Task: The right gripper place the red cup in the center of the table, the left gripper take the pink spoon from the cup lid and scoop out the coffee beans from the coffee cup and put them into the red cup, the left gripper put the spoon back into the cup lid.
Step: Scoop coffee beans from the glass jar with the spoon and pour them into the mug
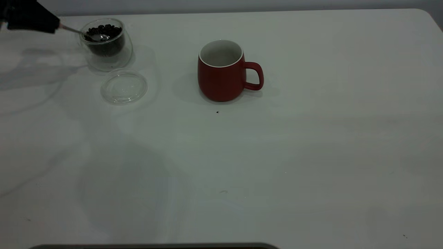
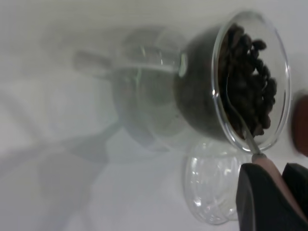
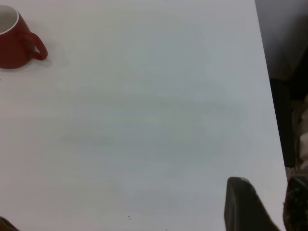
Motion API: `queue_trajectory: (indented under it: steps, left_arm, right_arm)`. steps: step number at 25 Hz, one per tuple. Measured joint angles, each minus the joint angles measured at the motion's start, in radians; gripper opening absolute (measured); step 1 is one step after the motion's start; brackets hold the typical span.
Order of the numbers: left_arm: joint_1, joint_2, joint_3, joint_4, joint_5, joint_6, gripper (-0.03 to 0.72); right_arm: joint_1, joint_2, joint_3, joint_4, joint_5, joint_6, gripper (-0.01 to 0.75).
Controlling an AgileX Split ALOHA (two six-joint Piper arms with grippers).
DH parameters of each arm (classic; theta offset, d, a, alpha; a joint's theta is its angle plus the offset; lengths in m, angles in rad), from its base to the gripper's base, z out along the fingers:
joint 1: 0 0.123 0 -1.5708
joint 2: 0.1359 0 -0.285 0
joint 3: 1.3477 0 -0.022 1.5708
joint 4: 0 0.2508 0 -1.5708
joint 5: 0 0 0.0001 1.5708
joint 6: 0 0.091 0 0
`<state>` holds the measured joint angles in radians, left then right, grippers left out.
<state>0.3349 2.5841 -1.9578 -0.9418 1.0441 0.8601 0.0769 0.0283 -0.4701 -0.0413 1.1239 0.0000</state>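
Note:
My left gripper (image 1: pixel 52 25) at the table's far left is shut on the pink spoon (image 2: pixel 266 166). The spoon's metal stem (image 1: pixel 73 30) reaches into the glass coffee cup (image 1: pixel 108 55), and its bowl lies among the coffee beans (image 1: pixel 104 31). The wrist view shows the same: gripper (image 2: pixel 272 169), glass cup (image 2: pixel 197 96), beans (image 2: pixel 250 72). The clear cup lid (image 1: pixel 124 86) lies empty on the table just in front of the glass cup, and also shows in the left wrist view (image 2: pixel 211 187). The red cup (image 1: pixel 221 76) stands upright near the table's middle, handle to the right. My right gripper (image 3: pixel 268 185) is open and empty, far from the red cup (image 3: pixel 12 45).
The white table (image 1: pixel 277 155) is bare around the red cup apart from a small dark speck (image 1: pixel 217 112). The right wrist view shows the table's edge (image 3: pixel 269 96) with dark floor beyond it.

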Motion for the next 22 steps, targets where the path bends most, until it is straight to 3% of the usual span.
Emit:
queue_trajectory:
  steps: [22]
  left_arm:
    - [0.045,0.029,0.0,-0.108,0.097,0.003,0.113]
  right_arm:
    - [0.0,0.0,0.0,0.0,0.001,0.0,0.239]
